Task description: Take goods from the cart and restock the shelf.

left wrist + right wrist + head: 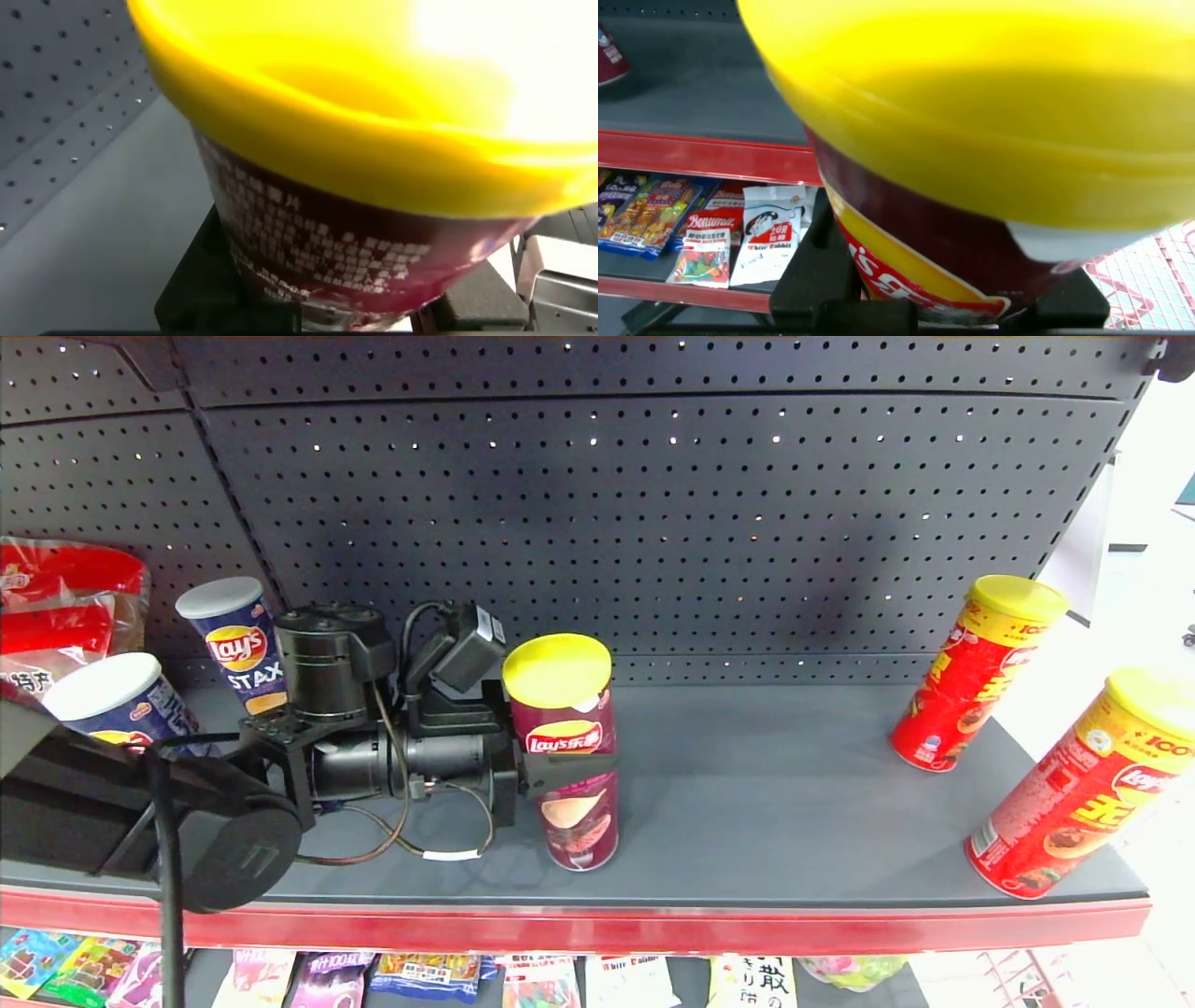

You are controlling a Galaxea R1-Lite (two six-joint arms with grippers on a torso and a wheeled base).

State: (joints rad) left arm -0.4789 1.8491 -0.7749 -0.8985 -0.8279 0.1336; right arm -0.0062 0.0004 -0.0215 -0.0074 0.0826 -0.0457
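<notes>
In front of the shelf's red lip [691, 154], the right gripper [938, 303] has its jaws pressed to the sides of a yellow-lidded maroon chip canister [906, 243] whose base is cut off, with snack packets [766, 238] on the lower shelf beyond. On the grey shelf [747, 821], the left gripper [565, 770] has its jaws clamped round the middle of an upright maroon chip canister [560, 723], one jaw covering part of its label. Farther back stand two blue canisters [238, 644] at the left, one half hidden by the arm, and two red canisters [976, 672] at the right, before the pegboard [653, 523].
</notes>
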